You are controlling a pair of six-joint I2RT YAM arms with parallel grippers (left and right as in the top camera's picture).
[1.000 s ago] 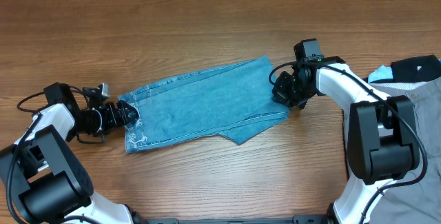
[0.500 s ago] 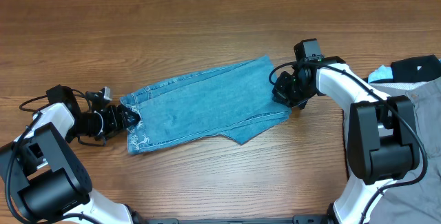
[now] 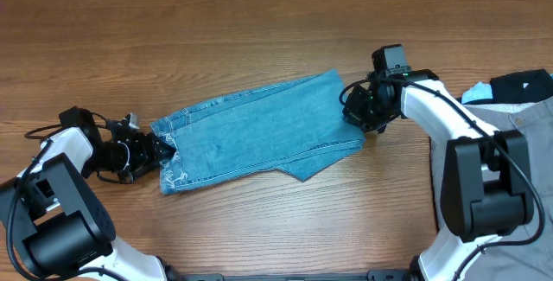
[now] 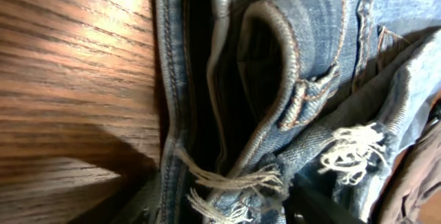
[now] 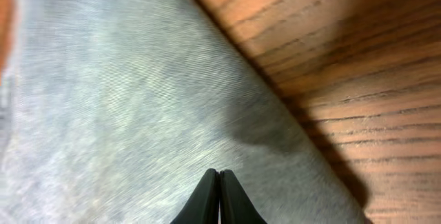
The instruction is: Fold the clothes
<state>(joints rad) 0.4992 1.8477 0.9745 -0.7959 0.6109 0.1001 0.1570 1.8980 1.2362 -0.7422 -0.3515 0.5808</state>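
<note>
Here is the pair of jeans, lying flat in the middle of the wooden table, folded into a long band that slants from lower left up to upper right, with a pointed flap poking out along the lower edge. At the left end the left gripper is low and right up against the frayed edge. From the left wrist camera we get thick stitched seams, a belt loop and whitish loose threads filling the view, with bare wood to the left. The dark fingers stand apart at the bottom with the ragged denim bunched between them, though whether they are actually pinching it, I cannot tell. Over on the right, the right gripper sits at the upper right end of the jeans, just on the cloth's edge. Its wrist camera shows the two fingertips pressed tight together above smooth pale denim, the fabric's edge cutting diagonally across the wood. Far right, well apart from the jeans, a heap of grey and dark cloth sits at the table's edge.
</note>
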